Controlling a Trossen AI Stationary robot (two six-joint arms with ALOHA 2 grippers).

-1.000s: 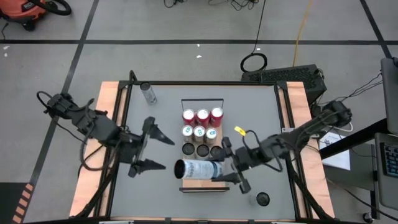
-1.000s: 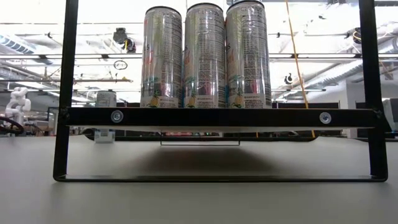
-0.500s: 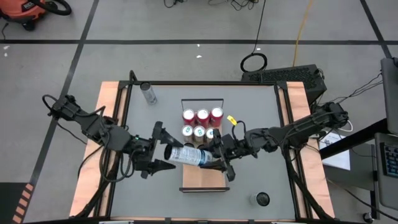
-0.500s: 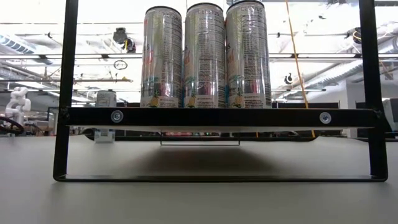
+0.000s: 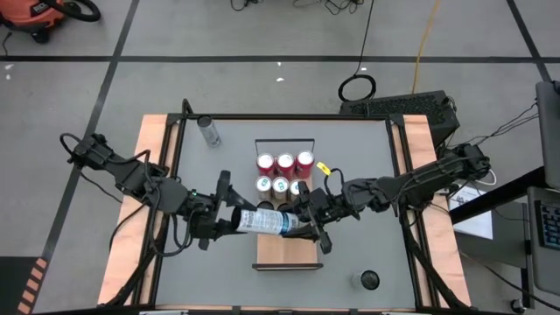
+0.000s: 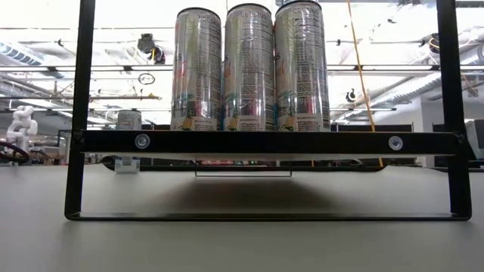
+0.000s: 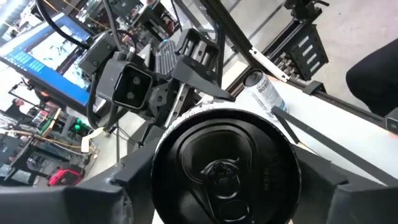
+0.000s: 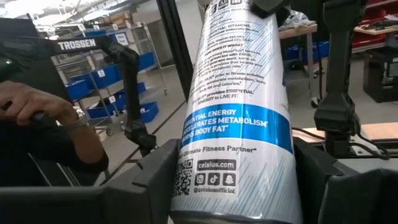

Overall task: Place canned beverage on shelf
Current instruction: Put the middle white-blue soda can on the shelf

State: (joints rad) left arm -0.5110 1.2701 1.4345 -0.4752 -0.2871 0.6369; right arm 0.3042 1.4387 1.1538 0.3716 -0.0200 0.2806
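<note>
1. The left gripper (image 5: 229, 219), spread wide a moment ago, has been brought in around the top end of the can (image 5: 265, 220); whether its fingers already press is not settled.
2. The can is clamped near its other end by the right gripper (image 5: 306, 225), and is held lying sideways above the shelf (image 5: 285, 253), just before the standing cans (image 5: 280, 185).
3. A handover between the arms is judged to be under way; placing remains undone.
</note>
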